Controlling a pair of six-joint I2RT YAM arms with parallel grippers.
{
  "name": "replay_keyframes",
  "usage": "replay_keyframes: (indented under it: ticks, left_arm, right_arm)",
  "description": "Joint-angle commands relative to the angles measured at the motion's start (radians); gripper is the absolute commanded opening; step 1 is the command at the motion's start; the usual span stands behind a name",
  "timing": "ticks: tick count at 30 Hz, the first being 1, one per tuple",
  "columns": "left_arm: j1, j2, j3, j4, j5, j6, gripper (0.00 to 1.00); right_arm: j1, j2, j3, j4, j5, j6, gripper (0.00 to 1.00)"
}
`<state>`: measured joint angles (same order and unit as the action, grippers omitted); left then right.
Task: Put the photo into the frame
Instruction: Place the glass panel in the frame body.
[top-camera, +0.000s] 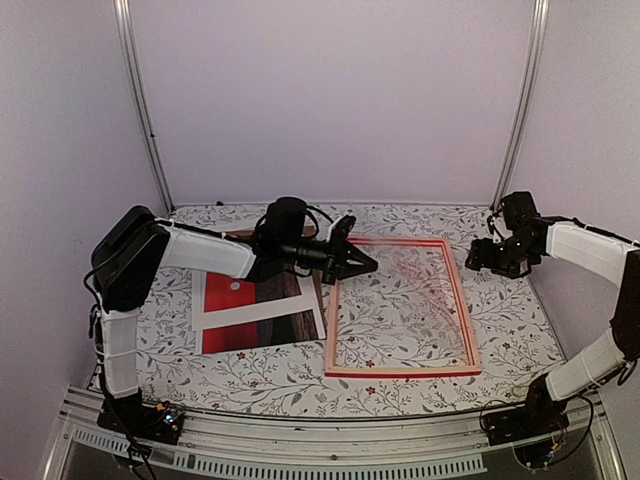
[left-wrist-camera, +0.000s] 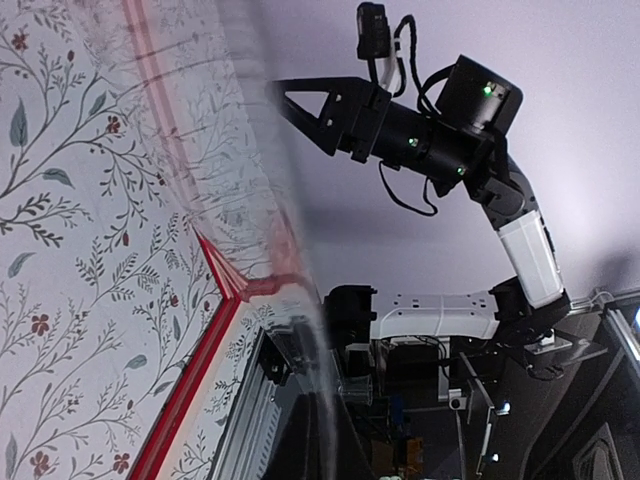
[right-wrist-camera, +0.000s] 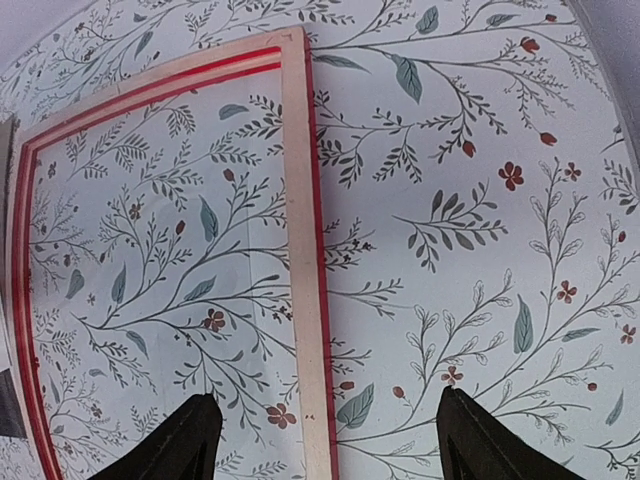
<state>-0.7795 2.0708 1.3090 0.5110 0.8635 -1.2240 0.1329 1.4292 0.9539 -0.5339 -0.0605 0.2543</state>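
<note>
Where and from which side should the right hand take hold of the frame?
Take the frame by its right long rail, with the right hand coming straight down. It lies flat, the rail is thin, and tablecloth shows on both sides, so the fingers could likely straddle it.

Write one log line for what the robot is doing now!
left hand: shut on see-through sheet over thin red rectangular picture frame | right hand: open, above frame | red-and-brown rectangular photo print: on table, outside frame
</note>
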Motion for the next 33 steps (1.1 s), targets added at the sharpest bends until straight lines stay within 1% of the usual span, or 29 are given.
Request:
replay_keyframes:
  ticks: [1,4,8,11,17,20,22,26,29,33]
  left_arm:
    - [0.004,-0.089,0.076,0.046,0.024,-0.017,0.00]
    - [-0.009,-0.093,0.122,0.041,0.024,-0.018,0.00]
    - [-0.029,-0.069,0.223,0.034,0.034,-0.020,0.00]
    - [-0.044,-0.052,0.301,-0.014,0.044,0.009,0.00]
    - [-0.069,-0.060,0.399,-0.178,0.028,0.163,0.00]
    - [-0.082,-0.045,0.476,-0.284,0.030,0.252,0.00]
    - [-0.087,-0.033,0.509,-0.317,0.037,0.292,0.00]
    - [-0.082,-0.010,0.461,-0.295,0.033,0.286,0.00]
    - [-0.076,0.014,0.365,-0.189,0.024,0.220,0.00]
    - [-0.072,0.069,0.276,-0.109,0.011,0.147,0.00]
  right_arm:
    - [-0.010,-0.058,0.079,-0.052,0.070,0.020,0.78]
    - [-0.038,-0.082,0.108,-0.077,0.102,0.019,0.78]
    - [-0.073,-0.110,0.135,-0.103,0.122,0.010,0.78]
    - [-0.097,-0.124,0.153,-0.121,0.144,0.012,0.78]
    - [-0.126,-0.157,0.170,-0.129,0.158,0.023,0.79]
    - [-0.125,-0.158,0.173,-0.129,0.161,0.025,0.79]
    - [-0.141,-0.158,0.174,-0.129,0.163,0.026,0.79]
    - [-0.167,-0.167,0.179,-0.133,0.172,0.026,0.79]
    - [-0.181,-0.176,0.179,-0.135,0.183,0.026,0.79]
    - [-0.189,-0.182,0.181,-0.134,0.191,0.029,0.79]
